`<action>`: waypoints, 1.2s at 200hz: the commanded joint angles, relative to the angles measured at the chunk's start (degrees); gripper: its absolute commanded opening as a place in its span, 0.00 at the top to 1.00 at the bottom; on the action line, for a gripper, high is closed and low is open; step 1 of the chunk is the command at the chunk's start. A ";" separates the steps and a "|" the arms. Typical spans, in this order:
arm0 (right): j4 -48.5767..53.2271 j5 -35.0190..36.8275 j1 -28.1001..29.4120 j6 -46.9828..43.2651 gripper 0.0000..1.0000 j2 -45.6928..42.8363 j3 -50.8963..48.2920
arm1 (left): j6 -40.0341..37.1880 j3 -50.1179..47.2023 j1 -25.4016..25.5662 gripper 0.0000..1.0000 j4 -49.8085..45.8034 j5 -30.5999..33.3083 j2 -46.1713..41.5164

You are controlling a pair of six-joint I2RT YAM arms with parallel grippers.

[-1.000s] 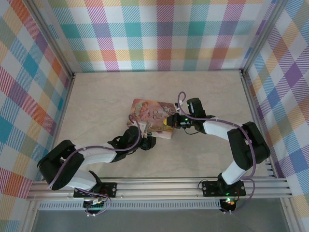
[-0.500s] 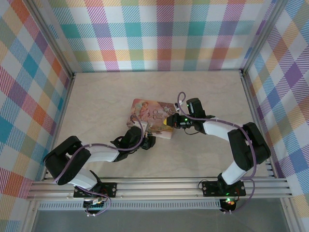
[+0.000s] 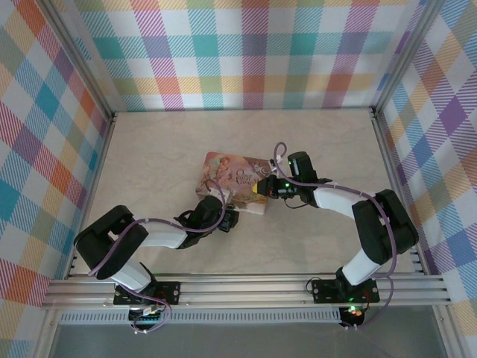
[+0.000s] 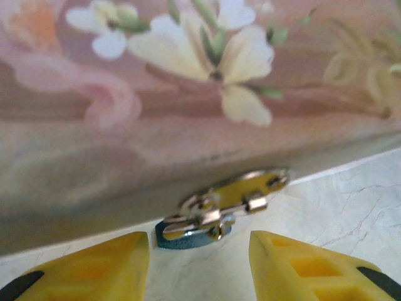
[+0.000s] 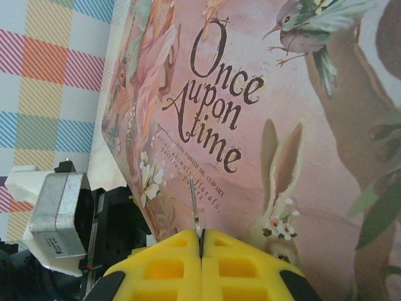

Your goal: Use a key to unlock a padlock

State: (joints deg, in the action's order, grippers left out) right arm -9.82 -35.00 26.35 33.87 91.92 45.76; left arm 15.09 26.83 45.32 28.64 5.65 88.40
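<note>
The blue padlock [image 4: 188, 236] is seen hooked to the hasp [image 4: 250, 188] low on the side of the pink tin [image 4: 188, 94], by the table [image 4: 344, 207]. The jaws of the left gripper [image 4: 199, 266] are held apart just before it. The jaws of the right gripper [image 5: 200, 237] are closed on a thin silvery key [image 5: 195, 204] over the tin's lid.

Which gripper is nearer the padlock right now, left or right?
Left. The left gripper sits right before the padlock at the near side of the pink tin, jaws parted. The right gripper is at the tin's right edge, shut on what looks like the key.
</note>
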 commanded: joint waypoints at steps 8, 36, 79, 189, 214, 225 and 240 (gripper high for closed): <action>6.20 1.52 0.72 -0.24 1.00 1.07 -2.69 | -1.12 1.98 0.38 0.56 2.81 -0.45 0.90; 6.08 1.52 0.81 -0.14 1.00 0.98 -2.69 | -0.56 2.91 0.37 0.59 2.97 -1.36 1.46; 6.09 1.61 0.90 -0.12 1.00 0.98 -2.69 | 0.67 3.84 0.30 0.66 3.56 -1.37 2.99; 4.77 3.15 1.07 -3.93 1.00 -3.62 -2.00 | 8.41 3.50 0.30 0.79 2.50 -2.67 -1.99; 5.88 5.09 1.05 -5.83 1.00 -6.35 -2.09 | 11.66 4.23 0.34 0.78 -0.35 -3.79 -4.24; 6.43 6.14 1.07 -6.63 1.00 -7.70 -2.48 | 12.91 4.99 0.30 0.78 -2.71 -3.76 -5.28; 6.83 7.49 1.05 -7.51 1.00 -10.02 -3.48 | 14.01 5.89 0.34 0.78 -4.92 -4.50 -6.44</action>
State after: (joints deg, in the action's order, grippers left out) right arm -6.00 -30.41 27.09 29.82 85.43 44.29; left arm 25.36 29.45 45.34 24.64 2.31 85.78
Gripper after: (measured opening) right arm 0.049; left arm 0.231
